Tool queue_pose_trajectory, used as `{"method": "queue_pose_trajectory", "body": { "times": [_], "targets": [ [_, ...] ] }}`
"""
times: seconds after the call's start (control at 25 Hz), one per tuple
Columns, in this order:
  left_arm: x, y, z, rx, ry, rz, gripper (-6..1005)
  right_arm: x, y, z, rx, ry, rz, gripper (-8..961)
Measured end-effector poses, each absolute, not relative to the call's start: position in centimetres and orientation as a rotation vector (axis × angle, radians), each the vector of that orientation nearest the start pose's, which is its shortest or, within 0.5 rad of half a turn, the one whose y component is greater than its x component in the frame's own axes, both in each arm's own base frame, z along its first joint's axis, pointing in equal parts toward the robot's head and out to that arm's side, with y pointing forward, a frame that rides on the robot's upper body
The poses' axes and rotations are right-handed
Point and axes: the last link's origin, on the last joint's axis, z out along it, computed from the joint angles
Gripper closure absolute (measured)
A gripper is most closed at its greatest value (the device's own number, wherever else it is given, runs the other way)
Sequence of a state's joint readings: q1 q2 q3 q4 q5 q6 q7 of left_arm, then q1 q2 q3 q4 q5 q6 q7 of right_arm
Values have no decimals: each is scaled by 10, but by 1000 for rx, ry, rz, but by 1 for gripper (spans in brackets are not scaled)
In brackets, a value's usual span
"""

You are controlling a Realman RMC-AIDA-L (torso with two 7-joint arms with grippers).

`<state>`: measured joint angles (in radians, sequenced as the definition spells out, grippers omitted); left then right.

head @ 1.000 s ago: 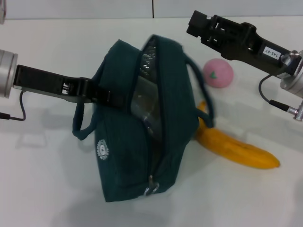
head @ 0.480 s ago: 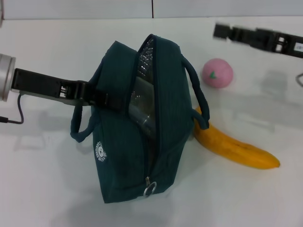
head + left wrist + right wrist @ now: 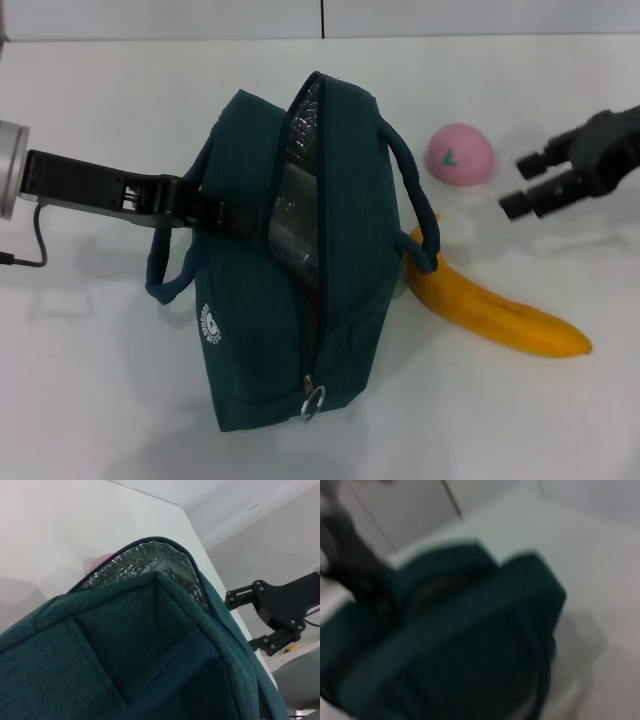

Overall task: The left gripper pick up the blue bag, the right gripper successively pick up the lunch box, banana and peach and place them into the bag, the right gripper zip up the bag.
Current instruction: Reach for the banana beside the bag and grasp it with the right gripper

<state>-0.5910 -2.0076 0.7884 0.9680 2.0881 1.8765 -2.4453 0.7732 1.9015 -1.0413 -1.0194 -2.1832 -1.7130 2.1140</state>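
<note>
Left gripper [image 3: 215,212] clamped the blue bag [image 3: 300,270] by its side. The bag stood unzipped on the white table [image 3: 100,400] with the lunch box [image 3: 295,225] inside. Banana [image 3: 495,310] lay to the right of it — peach [image 3: 460,154] nearby. Right gripper [image 3: 528,185] hovered, fingers apart, empty.

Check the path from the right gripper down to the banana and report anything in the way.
Nothing visible blocks it. The right gripper, open, hangs over bare table above the banana. The peach lies off to one side, and the bag's handle crosses only the banana's far end.
</note>
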Motion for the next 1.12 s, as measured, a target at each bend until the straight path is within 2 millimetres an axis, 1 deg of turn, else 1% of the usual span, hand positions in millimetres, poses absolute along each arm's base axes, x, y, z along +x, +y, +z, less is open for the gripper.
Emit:
{"method": "queue_pose_trajectory", "body": {
  "times": [0.16, 0.24, 0.36, 0.48, 0.6, 0.76, 0.8, 0.92, 1.12],
  "targets": [
    [-215, 330, 55, -2727, -1682, -467, 958, 145, 385, 55, -2899, 713, -365, 202],
    [-215, 330, 55, -2727, -1682, -467, 958, 136, 384, 49, -2882, 720, -474, 202],
    [-214, 330, 55, -2730, -1678, -467, 958, 121, 382, 37, -2879, 703, -588, 203],
    [-212, 331, 54, -2735, -1676, -469, 958, 116, 379, 28, -2873, 691, -662, 205],
    [-212, 331, 53, -2737, -1676, -470, 958, 114, 378, 17, -2861, 669, -718, 206],
    [-211, 331, 52, -2737, -1675, -473, 958, 117, 376, 1, -2859, 649, -775, 207],
    [-211, 331, 52, -2737, -1675, -473, 958, 117, 376, 1, -2859, 649, -775, 208],
    [-211, 331, 52, -2736, -1675, -473, 958, 121, 372, -16, -2890, 645, -799, 210],
    [-211, 332, 51, -2730, -1675, -476, 957, 125, 368, -31, -2898, 609, -849, 212]
  ]
}}
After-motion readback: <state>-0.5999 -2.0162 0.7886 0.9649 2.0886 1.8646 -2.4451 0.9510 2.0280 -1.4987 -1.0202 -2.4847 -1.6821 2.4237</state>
